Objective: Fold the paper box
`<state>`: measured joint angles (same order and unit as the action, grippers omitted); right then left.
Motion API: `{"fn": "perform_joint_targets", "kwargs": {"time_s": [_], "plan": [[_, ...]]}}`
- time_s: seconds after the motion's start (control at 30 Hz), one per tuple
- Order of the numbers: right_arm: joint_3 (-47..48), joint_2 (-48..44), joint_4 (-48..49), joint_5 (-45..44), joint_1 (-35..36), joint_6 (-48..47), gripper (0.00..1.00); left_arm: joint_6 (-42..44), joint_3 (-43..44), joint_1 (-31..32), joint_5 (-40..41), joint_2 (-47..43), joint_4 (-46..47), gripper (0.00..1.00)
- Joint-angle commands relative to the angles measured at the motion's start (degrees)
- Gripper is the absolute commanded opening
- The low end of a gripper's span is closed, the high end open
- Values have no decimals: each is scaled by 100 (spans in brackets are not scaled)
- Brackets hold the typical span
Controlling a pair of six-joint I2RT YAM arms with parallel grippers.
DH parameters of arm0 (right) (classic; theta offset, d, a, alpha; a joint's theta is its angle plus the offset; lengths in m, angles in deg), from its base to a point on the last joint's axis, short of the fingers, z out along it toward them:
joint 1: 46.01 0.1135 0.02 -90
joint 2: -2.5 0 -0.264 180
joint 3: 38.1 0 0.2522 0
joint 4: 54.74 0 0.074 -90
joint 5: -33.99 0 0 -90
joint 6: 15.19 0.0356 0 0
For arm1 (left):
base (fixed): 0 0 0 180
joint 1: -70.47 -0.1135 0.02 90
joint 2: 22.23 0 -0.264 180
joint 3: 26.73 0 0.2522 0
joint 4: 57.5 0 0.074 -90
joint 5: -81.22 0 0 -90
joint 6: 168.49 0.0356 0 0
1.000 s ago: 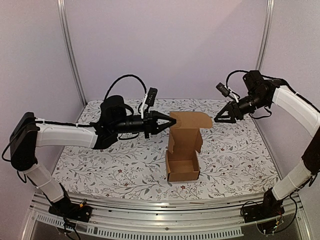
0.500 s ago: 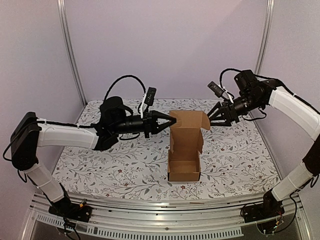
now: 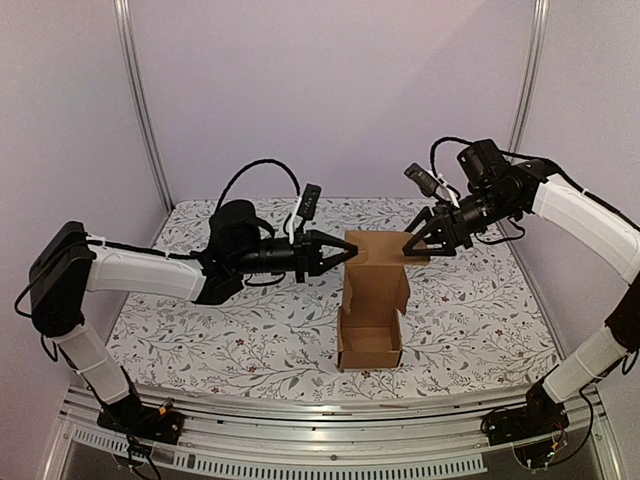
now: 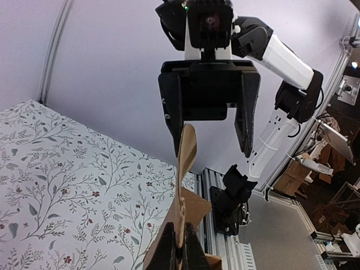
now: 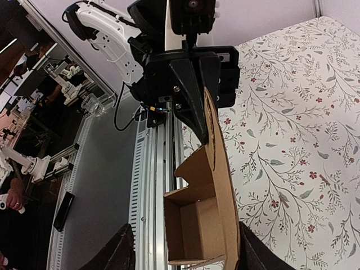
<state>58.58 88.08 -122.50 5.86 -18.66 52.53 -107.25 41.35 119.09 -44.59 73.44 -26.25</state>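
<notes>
Now the box [image 3: 372,292] is standing mid-counter [image 3: 200,330], its open tray facing near and its tall lid panel rising at the far side. The left claw [image 3: 351,250] is pinching the panel's upper left edge, pressed together on the cardboard. The right claw [image 3: 425,243] is hovering spread at the upper right corner, straddling the flap there.
</notes>
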Motion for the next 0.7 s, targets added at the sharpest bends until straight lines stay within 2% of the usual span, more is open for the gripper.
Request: {"fn": "perform_joint_targets", "kwargs": {"time_s": [0.0,0.07,0.2,0.43,0.67], "plan": [[149,146,168,118,23,179,52,-186,101,86,-266,164,271,0],[171,198,170,176,24,189,52,-270,81,82,-332,179,372,0],[194,51,79,-79,-64,122,57,-317,87,46,-591,117,328,0],[182,-372,-96,63,-1160,21,59,-214,16,7,-983,-136,140,0],[-162,-286,-600,-493,-1203,-702,59,-288,-194,-43,-856,-278,467,0]]}}
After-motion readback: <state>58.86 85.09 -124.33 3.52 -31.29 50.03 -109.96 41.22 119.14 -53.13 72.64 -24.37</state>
